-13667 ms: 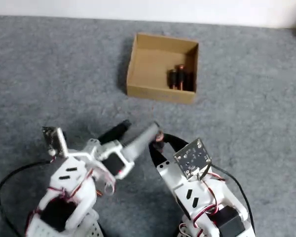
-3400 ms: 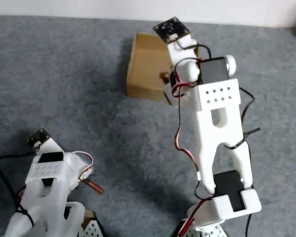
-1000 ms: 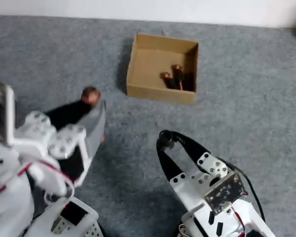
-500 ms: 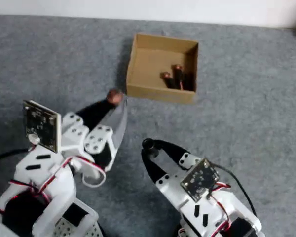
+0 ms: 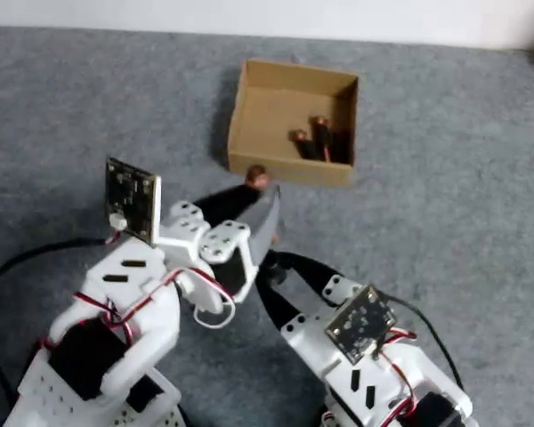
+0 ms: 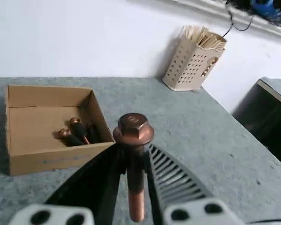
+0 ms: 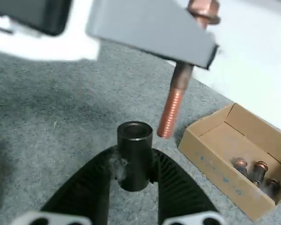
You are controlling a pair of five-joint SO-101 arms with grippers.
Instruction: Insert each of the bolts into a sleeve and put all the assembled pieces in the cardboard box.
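One copper bolt (image 6: 134,129) being clamped head-up in the narrowed left pincer (image 6: 132,150), right pincer (image 7: 135,161) gripping tight around an upright black sleeve (image 7: 135,140), bolt tip hanging just beside the sleeve's open mouth, cardboard box (image 7: 215,178) sitting beyond, holding assembled pieces (image 7: 255,171), bare grey surface (image 7: 47,108) lying open between.

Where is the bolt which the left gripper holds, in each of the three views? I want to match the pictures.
High view: bolt at the left gripper tip, just in front of the box.
Left wrist view: bolt upright in that gripper, box beyond it.
Right wrist view: bolt tilted, tip near the sleeve mouth, box beyond.
Shared landmark: the box.
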